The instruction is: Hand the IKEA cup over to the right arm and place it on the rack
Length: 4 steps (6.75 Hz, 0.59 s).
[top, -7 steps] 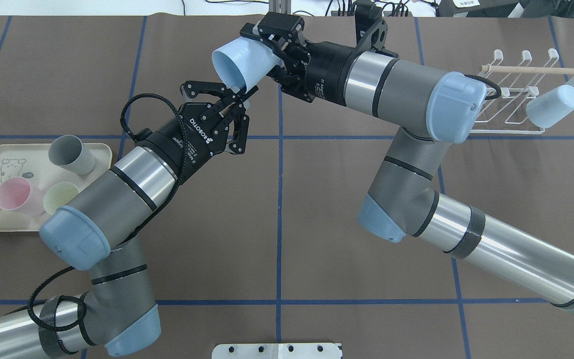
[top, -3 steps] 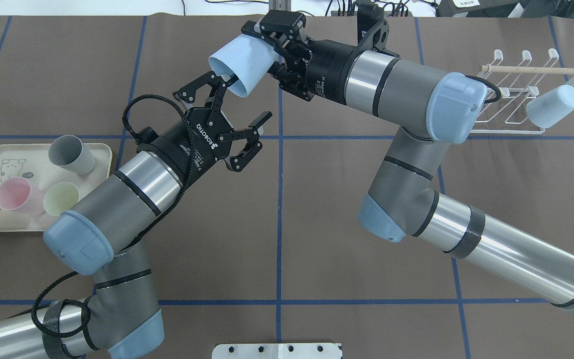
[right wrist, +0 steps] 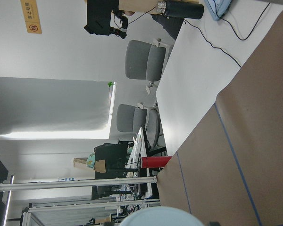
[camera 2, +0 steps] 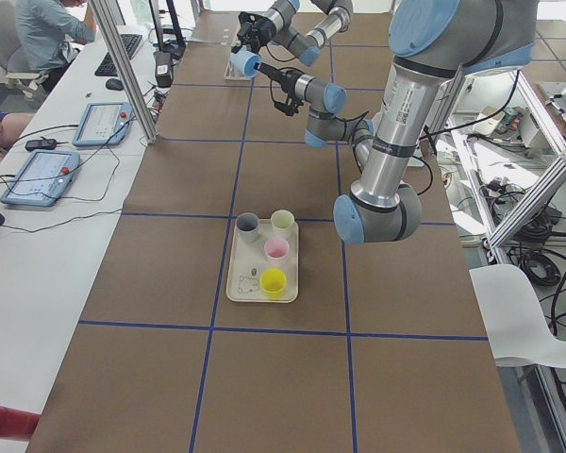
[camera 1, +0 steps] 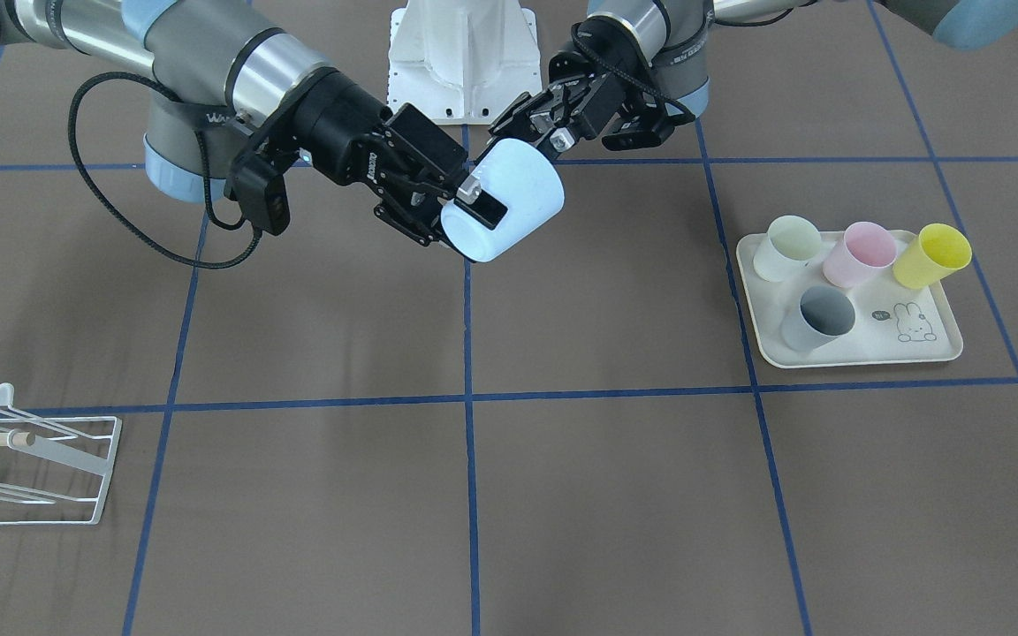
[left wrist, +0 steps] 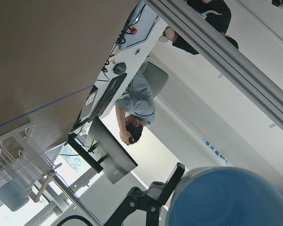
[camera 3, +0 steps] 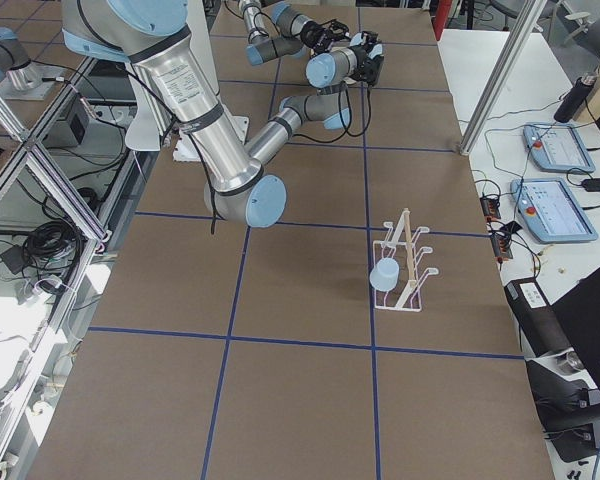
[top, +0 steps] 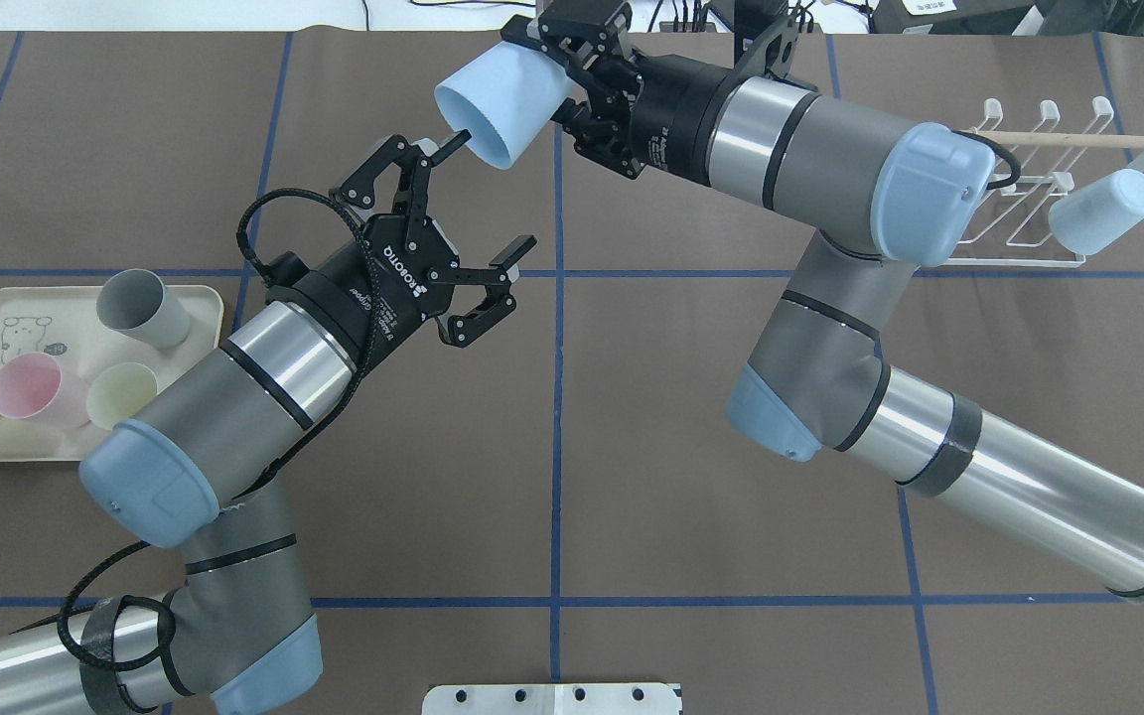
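**Rim snag on the swing-out**

My right arm point(top: 830, 159) must carry to the rack point(top: 1014, 260), well to the right of the right pincer point(top: 559, 71), which is clamped on the blue cup point(top: 495, 107). My left pincer point(top: 491, 192) gapes apart, one fingertip point(top: 454, 142) just beside the rim: it could catch there.

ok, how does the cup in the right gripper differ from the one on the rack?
The held cup is in the air, clamped at its base end by the right gripper; the rack cup sits on the rack. The held cup's mouth faces the left gripper; the rack cup shows its closed base. Both are pale blue and tapered.
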{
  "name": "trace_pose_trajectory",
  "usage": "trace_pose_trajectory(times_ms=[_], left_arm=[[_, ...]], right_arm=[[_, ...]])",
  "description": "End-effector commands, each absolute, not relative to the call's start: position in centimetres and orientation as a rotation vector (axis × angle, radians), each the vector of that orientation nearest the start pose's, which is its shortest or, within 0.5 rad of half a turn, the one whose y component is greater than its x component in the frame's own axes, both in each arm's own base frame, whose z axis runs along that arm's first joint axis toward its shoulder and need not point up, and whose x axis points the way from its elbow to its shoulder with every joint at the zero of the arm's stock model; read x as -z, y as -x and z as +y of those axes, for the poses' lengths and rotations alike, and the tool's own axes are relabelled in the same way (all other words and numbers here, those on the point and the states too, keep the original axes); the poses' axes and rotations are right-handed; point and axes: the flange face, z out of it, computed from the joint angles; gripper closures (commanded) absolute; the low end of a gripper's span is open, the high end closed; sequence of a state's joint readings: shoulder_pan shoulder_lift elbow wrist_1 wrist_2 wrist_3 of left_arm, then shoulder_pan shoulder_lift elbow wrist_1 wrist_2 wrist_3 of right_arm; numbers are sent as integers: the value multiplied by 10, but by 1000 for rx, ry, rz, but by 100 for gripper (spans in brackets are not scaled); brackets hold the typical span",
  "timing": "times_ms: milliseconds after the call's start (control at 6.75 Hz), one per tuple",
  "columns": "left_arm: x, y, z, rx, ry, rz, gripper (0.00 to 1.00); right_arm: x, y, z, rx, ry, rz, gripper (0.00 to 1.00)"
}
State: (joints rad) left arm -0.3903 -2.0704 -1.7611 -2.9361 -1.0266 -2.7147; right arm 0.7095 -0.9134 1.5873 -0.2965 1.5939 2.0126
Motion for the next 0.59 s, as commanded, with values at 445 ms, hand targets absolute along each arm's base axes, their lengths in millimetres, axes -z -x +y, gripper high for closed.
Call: trace_pose_trajectory(times_ms=[445], left_arm=[[-202, -388, -375, 1190, -13, 2153, 0]], right_arm=[[-263, 228, -661, -696, -603, -1571, 100]])
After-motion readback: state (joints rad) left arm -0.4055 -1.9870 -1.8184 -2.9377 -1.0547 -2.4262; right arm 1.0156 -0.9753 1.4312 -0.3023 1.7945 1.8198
